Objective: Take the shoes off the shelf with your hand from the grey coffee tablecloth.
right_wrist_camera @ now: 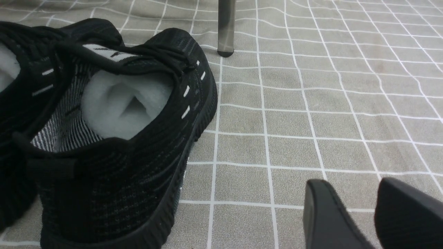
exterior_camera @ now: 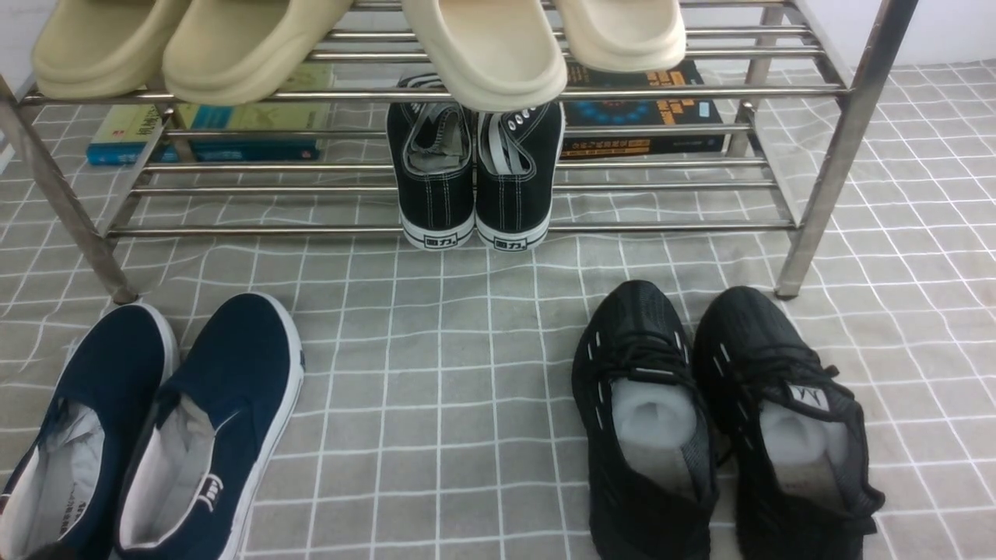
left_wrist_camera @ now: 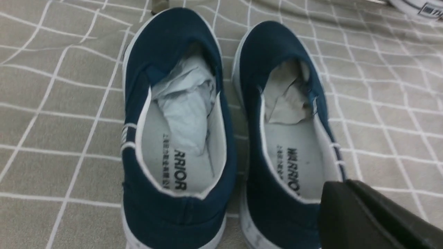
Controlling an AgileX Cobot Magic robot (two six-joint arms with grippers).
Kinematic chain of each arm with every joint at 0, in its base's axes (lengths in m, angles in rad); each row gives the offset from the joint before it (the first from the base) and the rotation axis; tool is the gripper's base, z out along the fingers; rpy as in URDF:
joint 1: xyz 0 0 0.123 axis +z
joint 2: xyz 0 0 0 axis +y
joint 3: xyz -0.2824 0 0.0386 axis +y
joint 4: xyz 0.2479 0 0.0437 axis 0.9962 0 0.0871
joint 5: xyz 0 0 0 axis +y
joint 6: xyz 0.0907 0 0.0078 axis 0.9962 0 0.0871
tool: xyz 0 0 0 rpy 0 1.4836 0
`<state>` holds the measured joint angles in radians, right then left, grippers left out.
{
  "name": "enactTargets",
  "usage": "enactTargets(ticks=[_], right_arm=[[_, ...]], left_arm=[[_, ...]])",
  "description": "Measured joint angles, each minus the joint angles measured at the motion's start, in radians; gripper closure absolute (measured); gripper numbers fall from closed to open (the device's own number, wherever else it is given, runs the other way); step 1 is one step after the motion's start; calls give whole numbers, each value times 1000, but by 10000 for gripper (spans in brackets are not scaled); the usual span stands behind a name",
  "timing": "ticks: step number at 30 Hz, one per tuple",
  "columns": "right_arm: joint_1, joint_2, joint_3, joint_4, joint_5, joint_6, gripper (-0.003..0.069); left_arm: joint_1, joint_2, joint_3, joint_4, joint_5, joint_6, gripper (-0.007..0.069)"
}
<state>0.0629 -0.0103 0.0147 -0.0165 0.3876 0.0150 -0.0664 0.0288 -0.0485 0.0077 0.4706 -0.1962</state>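
On grey-brown white-gridded tablecloth (exterior_camera: 467, 389), steel-bar two-tier shoe rack (exterior_camera: 825, 155) standing at back; navy canvas slip-ons with white soles (exterior_camera: 156, 420) lying in front-left, off rack; left black gripper (left_wrist_camera: 373, 221) hovering at heel, opening unclear; right black gripper (right_wrist_camera: 370, 214) showing narrow gap, holding nothing.

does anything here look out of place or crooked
Nothing damaged or spilled. The cream slippers jut past the shelf front bar, and books lie on the tablecloth behind the black sneakers.
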Motion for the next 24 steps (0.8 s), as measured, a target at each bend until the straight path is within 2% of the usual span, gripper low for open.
enactTargets(ticks=[8,24], right_arm=[[0,0,0,0,0,0,420],[0,0,0,0,0,0,420]], left_arm=[[7,-41,68,29,-75,-1,602],[7,-41,68,37,-76,-1,584]])
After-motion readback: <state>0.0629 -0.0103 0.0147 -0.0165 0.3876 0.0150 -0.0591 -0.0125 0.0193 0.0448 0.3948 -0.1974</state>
